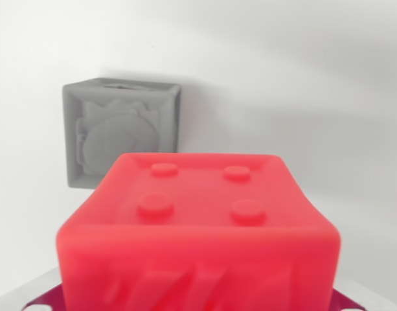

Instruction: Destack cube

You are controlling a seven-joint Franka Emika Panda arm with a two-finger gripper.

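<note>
A red cube (198,233) with four round studs on its top fills the lower middle of the wrist view, very close to the camera and blurred at its front face. Behind it, toward the wrist view's left, a grey cube (120,133) with a relief figure on its front stands on the white surface, apart from the red cube. Magenta pieces (36,301) poke out from under the red cube at both bottom corners; I cannot tell what they are. No fingertips of my gripper show, but it holds the red cube.
The white surface (315,97) stretches around both cubes, with bare room to the wrist view's right of the grey cube.
</note>
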